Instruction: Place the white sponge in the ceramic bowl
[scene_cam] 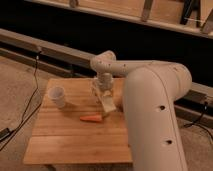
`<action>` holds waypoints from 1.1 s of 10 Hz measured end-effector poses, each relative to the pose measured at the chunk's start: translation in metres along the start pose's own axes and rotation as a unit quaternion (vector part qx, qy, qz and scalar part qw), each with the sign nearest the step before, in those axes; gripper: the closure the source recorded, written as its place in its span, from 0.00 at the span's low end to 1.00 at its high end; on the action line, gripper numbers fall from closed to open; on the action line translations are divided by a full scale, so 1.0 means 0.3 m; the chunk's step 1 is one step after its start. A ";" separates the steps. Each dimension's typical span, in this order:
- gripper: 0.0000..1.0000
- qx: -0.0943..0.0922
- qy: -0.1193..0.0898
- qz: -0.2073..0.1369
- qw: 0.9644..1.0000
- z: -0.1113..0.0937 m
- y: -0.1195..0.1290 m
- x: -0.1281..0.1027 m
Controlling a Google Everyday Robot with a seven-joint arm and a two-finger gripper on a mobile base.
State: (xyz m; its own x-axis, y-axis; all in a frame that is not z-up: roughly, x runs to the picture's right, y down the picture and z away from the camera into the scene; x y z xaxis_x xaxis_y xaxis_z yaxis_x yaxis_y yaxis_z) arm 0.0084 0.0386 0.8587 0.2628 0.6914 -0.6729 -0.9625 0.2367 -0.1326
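Hanging over the right middle of the table (65,137), the gripper (103,96) points down from a wrist that reaches in from the back edge. A pale, tilted block at its tip reads as the sponge (107,105), well above the wood and just behind the right end of the carrot (91,119). Whether the gripper is clenched on the sponge or has let go of it, I cannot tell; the tilt suggests the block is carried and not lying flat.

No bowl shows anywhere. The thick arm (150,100) covers the table's right side, so the bowl is probably hidden there. That would explain why the sponge is raised and close to the arm, ready for a short carry or a drop.

Room is uneven. The left and front of the table are open wood, with only the cup (57,96) standing near the left edge, well apart from the gripper. The carrot lies well below the sponge, so a forward sweep should clear it. To the right the arm itself crowds the space, and the table edge there is out of sight, so a sideways move needs care.
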 end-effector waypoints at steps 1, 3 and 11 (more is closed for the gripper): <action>1.00 0.004 -0.004 0.003 1.000 -0.041 -0.009 -0.008; 1.00 0.012 -0.012 0.009 1.000 -0.114 -0.034 -0.018; 1.00 0.039 -0.034 0.084 0.995 -0.226 -0.317 0.040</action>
State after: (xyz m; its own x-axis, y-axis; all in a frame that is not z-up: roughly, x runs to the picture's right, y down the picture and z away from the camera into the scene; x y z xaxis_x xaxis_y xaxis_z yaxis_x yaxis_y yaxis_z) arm 0.0983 -0.0219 0.8139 0.1056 0.7691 -0.6304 -0.9858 0.1643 0.0353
